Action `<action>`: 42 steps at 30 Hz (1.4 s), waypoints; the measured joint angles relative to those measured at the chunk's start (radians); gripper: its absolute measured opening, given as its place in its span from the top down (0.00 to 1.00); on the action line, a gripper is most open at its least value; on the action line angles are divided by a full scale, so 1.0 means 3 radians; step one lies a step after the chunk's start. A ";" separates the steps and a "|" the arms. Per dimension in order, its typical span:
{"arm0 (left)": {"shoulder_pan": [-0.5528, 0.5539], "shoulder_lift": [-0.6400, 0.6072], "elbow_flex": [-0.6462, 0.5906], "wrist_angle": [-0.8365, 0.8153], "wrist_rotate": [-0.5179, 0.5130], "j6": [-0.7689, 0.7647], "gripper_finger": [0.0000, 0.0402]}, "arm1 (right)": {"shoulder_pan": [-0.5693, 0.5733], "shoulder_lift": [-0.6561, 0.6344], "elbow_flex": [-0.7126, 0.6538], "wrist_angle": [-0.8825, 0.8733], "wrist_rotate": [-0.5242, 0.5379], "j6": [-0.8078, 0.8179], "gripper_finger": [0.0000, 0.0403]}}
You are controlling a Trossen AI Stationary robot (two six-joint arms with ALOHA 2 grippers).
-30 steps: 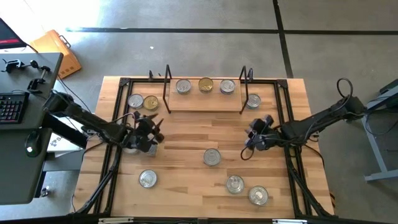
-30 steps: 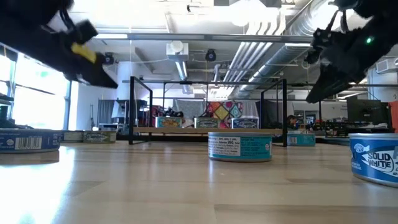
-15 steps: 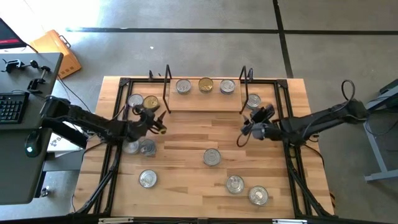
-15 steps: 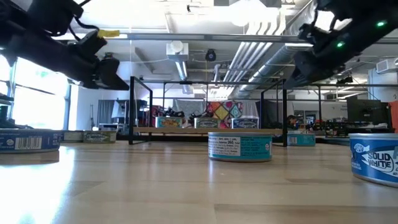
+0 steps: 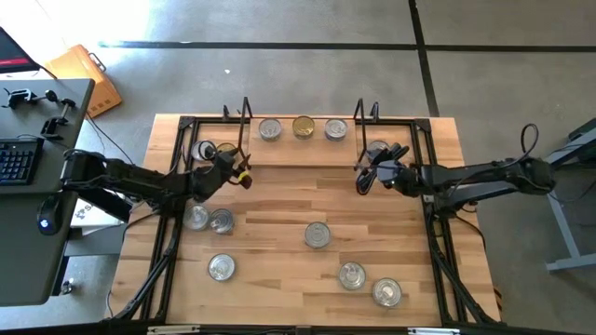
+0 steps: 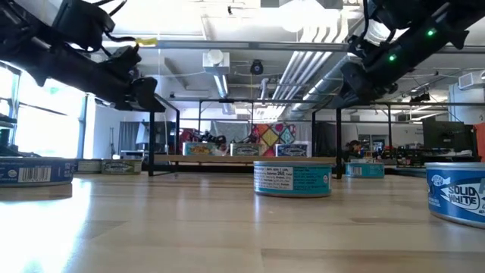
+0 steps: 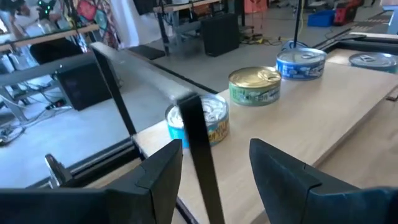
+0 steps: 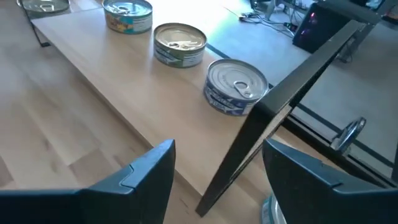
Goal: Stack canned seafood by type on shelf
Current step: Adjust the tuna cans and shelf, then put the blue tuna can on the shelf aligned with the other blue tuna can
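Both my grippers hang empty with fingers spread, left gripper and right gripper flanking the low wooden wire-ended shelf, where three short round tins sit.

An open industrial lab: exposed ceiling ducts, concrete floor, equipment desk with keyboard.

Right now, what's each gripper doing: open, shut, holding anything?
Left gripper: open, holding nothing, at the shelf's left end.
Right gripper: open, holding nothing, at its right end.
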 joint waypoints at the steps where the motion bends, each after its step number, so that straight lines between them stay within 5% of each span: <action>1: 0.0018 0.0035 0.0000 0.0056 0.0007 0.0028 0.55 | -0.0014 0.0000 0.0000 0.0026 -0.0030 -0.0025 0.41; 26: -0.0292 -0.0092 0.0001 -0.0102 -0.0533 0.0255 0.55 | -0.0160 -0.0240 0.0014 0.0076 0.0099 -0.0011 0.41; 31: -0.0439 -0.0257 0.0001 -0.0216 -0.0855 0.0490 0.55 | -0.0159 -0.0382 0.0014 0.0074 0.0146 0.0083 0.41; 42: -0.0643 -0.0899 0.0001 -0.0741 -0.0923 0.0593 0.55 | -0.0159 -0.0823 0.0014 0.0076 0.0036 0.0007 0.41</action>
